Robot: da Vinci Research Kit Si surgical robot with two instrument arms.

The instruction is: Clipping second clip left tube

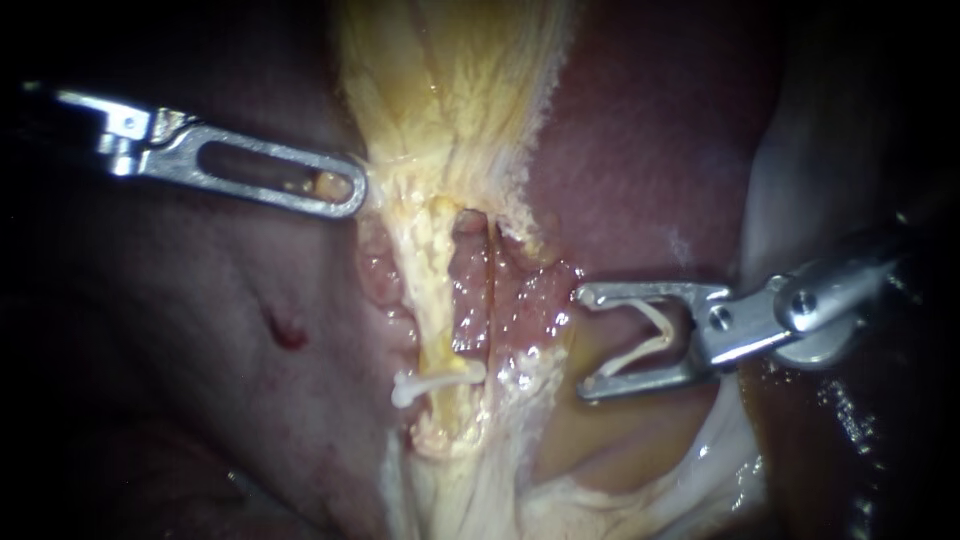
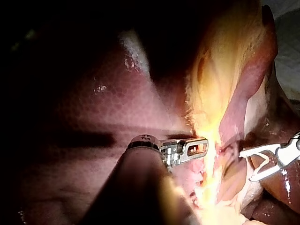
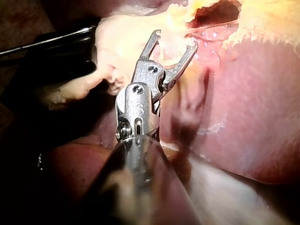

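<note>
A pale yellow left tube [image 1: 437, 300] runs down the middle of the dissected bed, and one white clip [image 1: 435, 382] sits across its lower part. To its right, apart from it, my right instrument [image 1: 582, 342] holds its jaws wide. An open white clip [image 1: 655, 335] rests between them and touches both. The right wrist view shows the same instrument [image 3: 176, 40] just short of the pale tissue. My left instrument [image 1: 350, 195] comes in from the left with its slotted jaws shut on the edge of the yellowish gallbladder tissue [image 1: 450, 80]. It also shows in the left wrist view [image 2: 204, 144].
A reddish strand [image 1: 472, 300] lies right beside the left tube. Dark red liver [image 1: 650, 150] lies to the upper right and on the left, where it bears a small bloody spot [image 1: 285, 330]. Whitish membrane [image 1: 720, 460] hangs below my right instrument.
</note>
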